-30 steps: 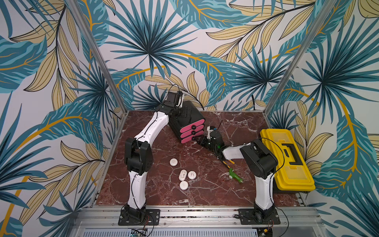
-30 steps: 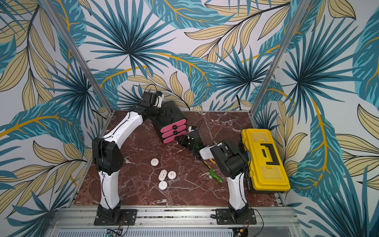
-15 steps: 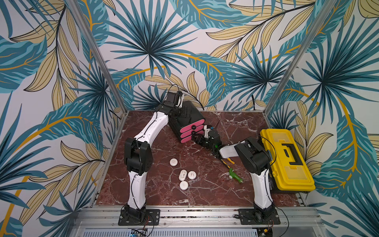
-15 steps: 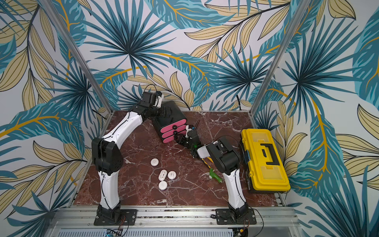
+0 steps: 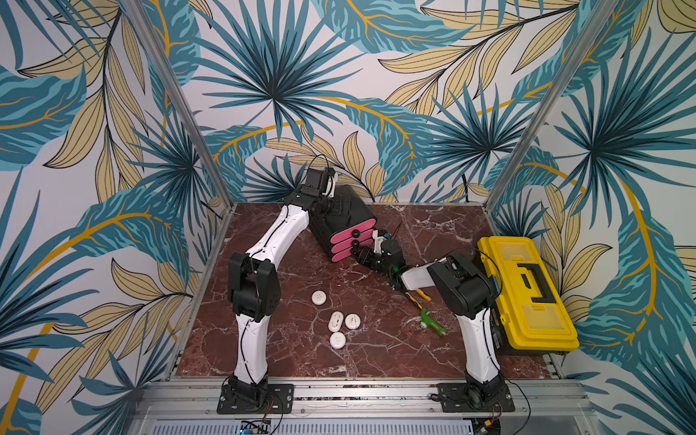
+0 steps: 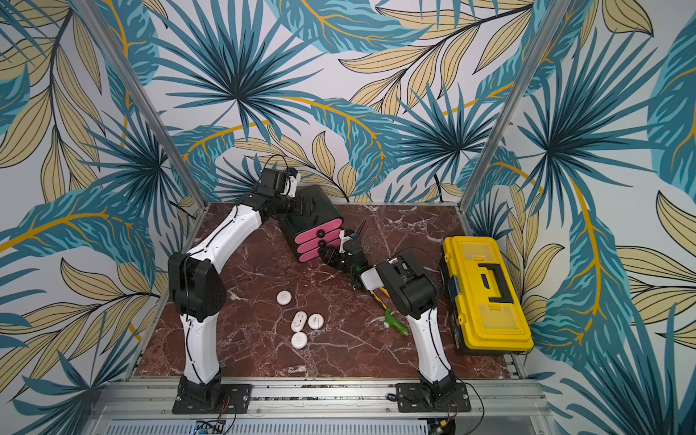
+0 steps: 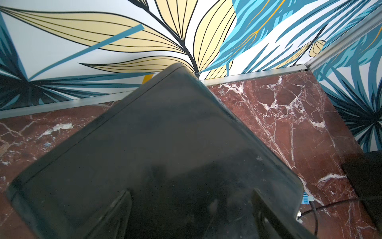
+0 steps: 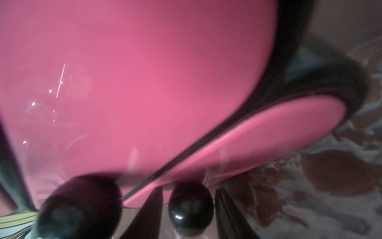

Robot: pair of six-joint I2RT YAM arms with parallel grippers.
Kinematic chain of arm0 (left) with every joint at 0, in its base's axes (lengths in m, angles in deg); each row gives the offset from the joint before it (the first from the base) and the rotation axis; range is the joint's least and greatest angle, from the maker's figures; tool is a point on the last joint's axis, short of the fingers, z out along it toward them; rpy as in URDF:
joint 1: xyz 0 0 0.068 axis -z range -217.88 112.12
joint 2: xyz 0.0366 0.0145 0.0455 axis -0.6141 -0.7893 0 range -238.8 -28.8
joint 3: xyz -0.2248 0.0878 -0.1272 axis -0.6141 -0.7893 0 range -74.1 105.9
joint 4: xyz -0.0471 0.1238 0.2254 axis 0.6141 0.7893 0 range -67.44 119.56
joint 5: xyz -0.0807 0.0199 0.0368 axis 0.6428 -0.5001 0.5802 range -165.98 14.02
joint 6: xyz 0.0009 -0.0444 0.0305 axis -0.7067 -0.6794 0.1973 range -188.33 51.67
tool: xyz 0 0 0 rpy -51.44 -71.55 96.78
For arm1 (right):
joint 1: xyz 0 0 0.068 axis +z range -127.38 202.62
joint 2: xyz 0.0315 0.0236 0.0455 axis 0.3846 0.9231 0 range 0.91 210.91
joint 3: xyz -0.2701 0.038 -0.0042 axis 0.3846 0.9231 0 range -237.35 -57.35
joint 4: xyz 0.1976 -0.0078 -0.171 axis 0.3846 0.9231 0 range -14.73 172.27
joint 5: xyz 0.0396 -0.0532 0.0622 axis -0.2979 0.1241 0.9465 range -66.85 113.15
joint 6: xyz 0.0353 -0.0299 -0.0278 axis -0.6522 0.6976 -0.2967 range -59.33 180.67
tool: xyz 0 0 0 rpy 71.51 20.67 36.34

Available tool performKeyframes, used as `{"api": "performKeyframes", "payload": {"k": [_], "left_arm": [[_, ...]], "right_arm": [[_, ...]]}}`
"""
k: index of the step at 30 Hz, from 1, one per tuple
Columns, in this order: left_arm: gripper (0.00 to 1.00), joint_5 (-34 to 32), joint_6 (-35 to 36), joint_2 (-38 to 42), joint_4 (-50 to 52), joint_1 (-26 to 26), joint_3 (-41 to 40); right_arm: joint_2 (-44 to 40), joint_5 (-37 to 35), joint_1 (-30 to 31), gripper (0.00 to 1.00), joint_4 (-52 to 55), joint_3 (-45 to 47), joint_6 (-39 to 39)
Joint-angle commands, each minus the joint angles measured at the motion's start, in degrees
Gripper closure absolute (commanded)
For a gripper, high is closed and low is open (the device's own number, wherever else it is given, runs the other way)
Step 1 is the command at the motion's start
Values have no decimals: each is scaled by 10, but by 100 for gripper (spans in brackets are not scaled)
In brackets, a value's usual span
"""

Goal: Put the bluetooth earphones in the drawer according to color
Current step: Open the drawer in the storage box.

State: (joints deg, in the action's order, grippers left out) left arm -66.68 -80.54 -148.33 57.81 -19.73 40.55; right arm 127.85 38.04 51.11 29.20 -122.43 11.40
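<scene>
The drawer (image 5: 348, 222) is a black cabinet with three pink fronts, standing at the back of the marble table and seen in both top views (image 6: 320, 226). My left gripper (image 5: 331, 205) lies open on the cabinet's black top (image 7: 165, 134), with its fingers (image 7: 124, 207) spread wide. My right gripper (image 5: 359, 253) is low at the lowest pink front (image 8: 258, 134). Its open jaws flank that drawer's black knob (image 8: 191, 207), with only thin gaps showing. Several white bluetooth earphones (image 5: 335, 321) lie loose on the table in front (image 6: 299, 321). Only white earphones are in view.
A yellow toolbox (image 5: 527, 293) stands along the right edge. A green plastic tool (image 5: 429, 323) and yellow-handled pliers (image 5: 418, 295) lie beside my right arm. The patterned back wall is close behind the cabinet.
My right gripper has moved left up to the drawer fronts, and its jaws have narrowed around the lowest knob. The left arm and the earphones have not moved.
</scene>
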Motion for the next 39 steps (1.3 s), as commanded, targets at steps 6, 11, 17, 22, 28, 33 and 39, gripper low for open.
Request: {"api": "performKeyframes", "payload": {"k": [6, 11, 17, 22, 28, 33, 39], "left_arm": [[5, 11, -17, -21, 94, -7, -33], [5, 10, -17, -21, 93, -7, -34], [5, 8, -18, -21, 94, -8, -36], [5, 9, -20, -21, 92, -9, -40], [5, 11, -24, -21, 87, -11, -46], [5, 11, -26, -20, 84, -14, -51], [5, 13, -27, -19, 81, -17, -59]], "right_arm": [[23, 4, -2, 55, -14, -13, 7], [14, -4, -1, 67, -16, -6, 8], [-18, -11, -1, 73, -10, 22, 19], [-64, -16, 0, 73, 0, 75, 26], [-131, -29, 9, 73, 41, 147, 32], [-186, -44, 15, 73, 92, 193, 38], [-226, -45, 16, 73, 137, 225, 44]]}}
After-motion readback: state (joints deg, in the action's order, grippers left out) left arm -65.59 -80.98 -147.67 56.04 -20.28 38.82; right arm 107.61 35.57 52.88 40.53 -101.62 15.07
